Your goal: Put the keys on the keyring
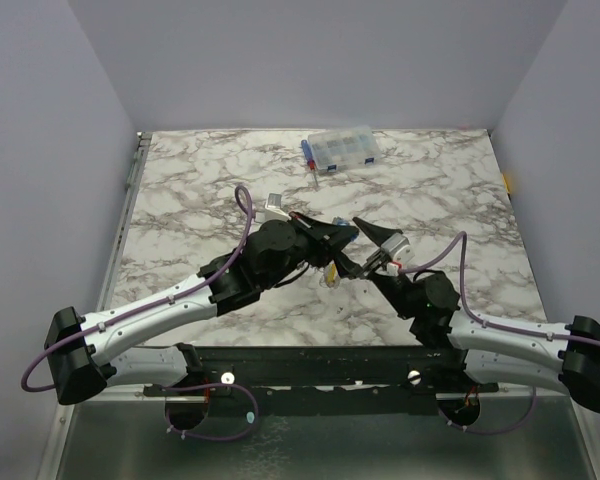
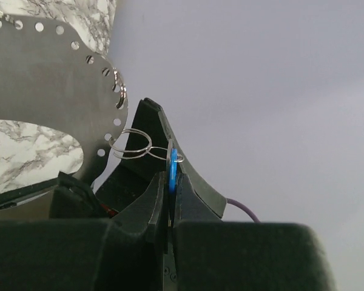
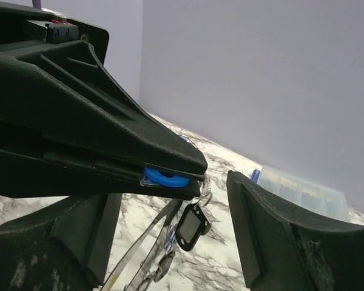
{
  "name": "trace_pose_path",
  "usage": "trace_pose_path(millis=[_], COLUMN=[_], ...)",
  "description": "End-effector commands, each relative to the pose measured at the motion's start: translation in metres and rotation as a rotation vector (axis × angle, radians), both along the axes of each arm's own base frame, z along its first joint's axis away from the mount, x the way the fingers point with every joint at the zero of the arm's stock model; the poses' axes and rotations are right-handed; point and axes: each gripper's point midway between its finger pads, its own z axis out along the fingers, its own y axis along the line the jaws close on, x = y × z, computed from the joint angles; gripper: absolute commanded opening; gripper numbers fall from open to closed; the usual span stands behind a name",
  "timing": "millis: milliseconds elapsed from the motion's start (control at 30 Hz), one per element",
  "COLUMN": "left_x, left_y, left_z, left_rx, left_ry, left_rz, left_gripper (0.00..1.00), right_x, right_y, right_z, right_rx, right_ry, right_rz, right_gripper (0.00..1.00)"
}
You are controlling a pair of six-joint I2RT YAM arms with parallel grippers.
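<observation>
Right wrist alone: dark-outlined key (image 3: 192, 226) below left pincer (image 3: 196, 174)

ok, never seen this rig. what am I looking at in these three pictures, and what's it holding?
Two robot arms are bolted at the near edge of a marble-pattern table. The wide picture comes from a fixed camera above and behind them. The other two come from a camera on each wrist. A clear compartment box lies at the table's far side. The left end effector is shut on a blue key, and the thin wire keyring seems linked to it. In the right wrist view, a dark-outlined clear key dangles below that grip. The right end effector is open beside the left one, holding nothing.
</observation>
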Motion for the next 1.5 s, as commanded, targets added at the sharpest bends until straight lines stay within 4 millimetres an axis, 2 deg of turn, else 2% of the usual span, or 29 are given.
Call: trace_pose_path(millis=[0,33,100,233,400,533,733,1033,1133,1333,1467], left_x=[-0.008,-0.008,-0.008,-0.007,-0.007,-0.007,-0.008,-0.009,-0.009,-0.008,-0.008], left_y=[0.002,0.002,0.002,0.002,-0.003,-0.004,-0.005,-0.007,-0.006,-0.007,-0.007], left_z=[0.035,0.036,0.035,0.035,0.037,0.038,0.039,0.045,0.046,0.05,0.054], left_rx=[-0.125,-0.13,-0.139,-0.165,-0.176,-0.178,-0.196,-0.212,-0.215,-0.224,-0.232], left_ry=[-0.047,-0.047,-0.042,-0.035,-0.039,-0.041,-0.04,-0.047,-0.048,-0.057,-0.066], left_rz=[-0.028,-0.03,-0.031,-0.025,-0.037,-0.04,-0.045,-0.057,-0.052,-0.049,-0.048], left_gripper=[0.0,0.0,0.0,0.0,0.0,0.0,0.0,0.0,0.0,0.0,0.0], right_x=[0.005,0.006,0.008,0.012,0.014,0.012,0.012,0.01,0.008,-0.002,-0.017], right_y=[-0.006,-0.007,-0.009,-0.008,-0.013,-0.018,-0.021,-0.019,-0.018,-0.014,-0.004], right_z=[0.021,0.02,0.019,0.019,0.02,0.025,0.028,0.028,0.027,0.019,0.011], right_rx=[0.057,0.063,0.076,0.091,0.118,0.137,0.151,0.152,0.139,0.071,-0.007], right_ry=[-0.048,-0.047,-0.05,-0.051,-0.058,-0.075,-0.092,-0.116,-0.12,-0.132,-0.143], right_rz=[-0.048,-0.058,-0.079,-0.092,-0.117,-0.123,-0.135,-0.126,-0.116,-0.053,0.042], right_gripper=[0.67,0.61,0.58,0.66,0.66,0.63,0.53,0.22,0.15,0.08,0.04])
